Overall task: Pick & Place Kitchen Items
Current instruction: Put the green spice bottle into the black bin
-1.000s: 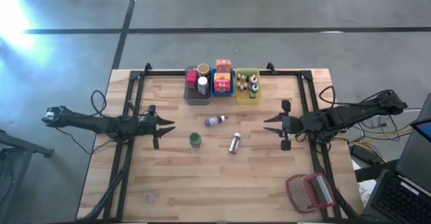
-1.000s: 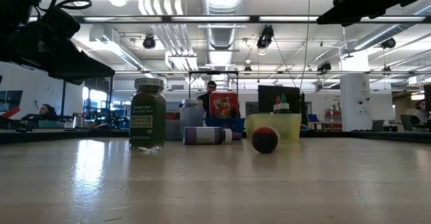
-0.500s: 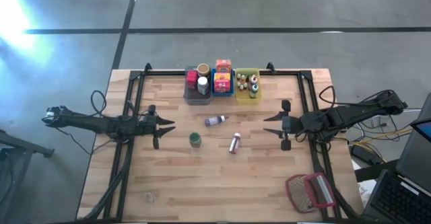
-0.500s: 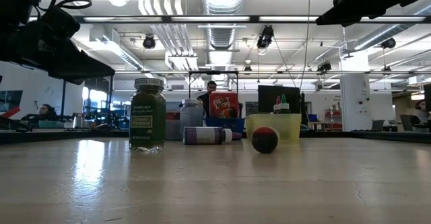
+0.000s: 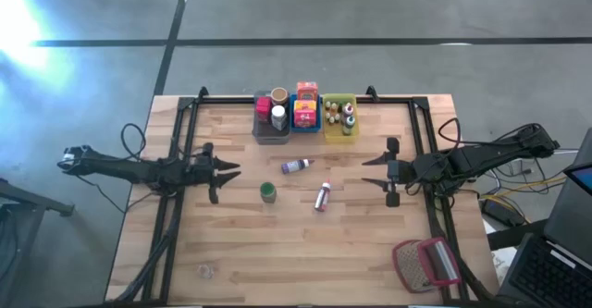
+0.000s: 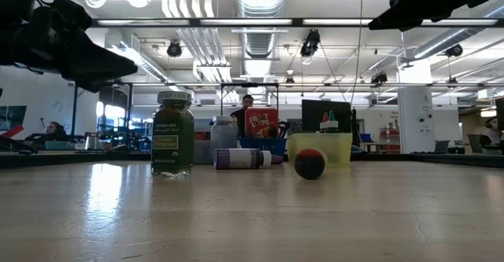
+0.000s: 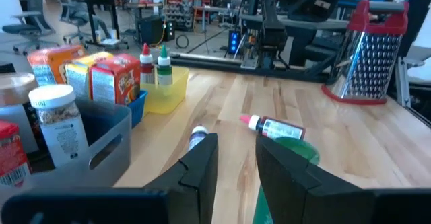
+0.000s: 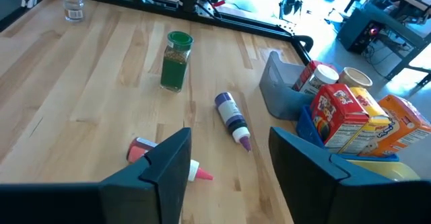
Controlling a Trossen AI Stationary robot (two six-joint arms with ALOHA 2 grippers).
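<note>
While three items lie loose mid-desk, the green jar (image 5: 267,192) stands upright, likely rigid, smooth glass: grip its body below the cap. Purple bottle (image 5: 296,166) and red-capped bottle (image 5: 322,196) lie flat, light, prone to roll. Left hand (image 5: 222,178) narrow, empty; right hand (image 5: 389,173) parted, empty.

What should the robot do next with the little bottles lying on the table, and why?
Probably the right gripper, open and empty, should move toward the red-capped bottle, the loose item lying closest to it. That bottle, the purple bottle and the green jar all sit outside the bins. The left gripper waits by the left side.
</note>
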